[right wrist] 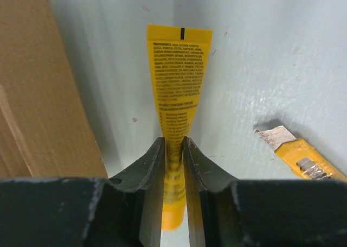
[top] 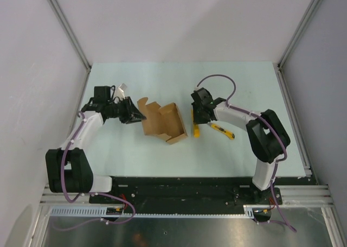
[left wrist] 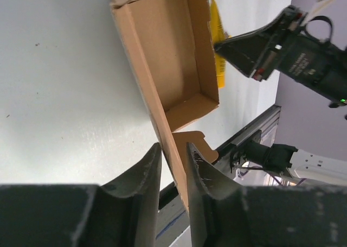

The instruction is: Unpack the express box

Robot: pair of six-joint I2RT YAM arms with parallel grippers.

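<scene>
The express box (top: 162, 125) lies open in the middle of the table, a brown carton with its flaps spread and its inside bare (left wrist: 173, 57). My left gripper (top: 139, 115) is at its left end. In the left wrist view the jaws (left wrist: 173, 146) straddle a thin cardboard wall, slightly apart, with a gap on one side. My right gripper (top: 196, 119) is just right of the box, shut on a yellow tube (right wrist: 179, 78) whose flat crimped end points away from it. The tube (top: 196, 131) reaches down to the table beside the box.
A yellow-and-black utility knife (top: 223, 130) lies on the table just right of the tube, its blade tip showing (right wrist: 274, 135). Grey walls enclose the table; a black rail (top: 179, 184) runs along the near edge.
</scene>
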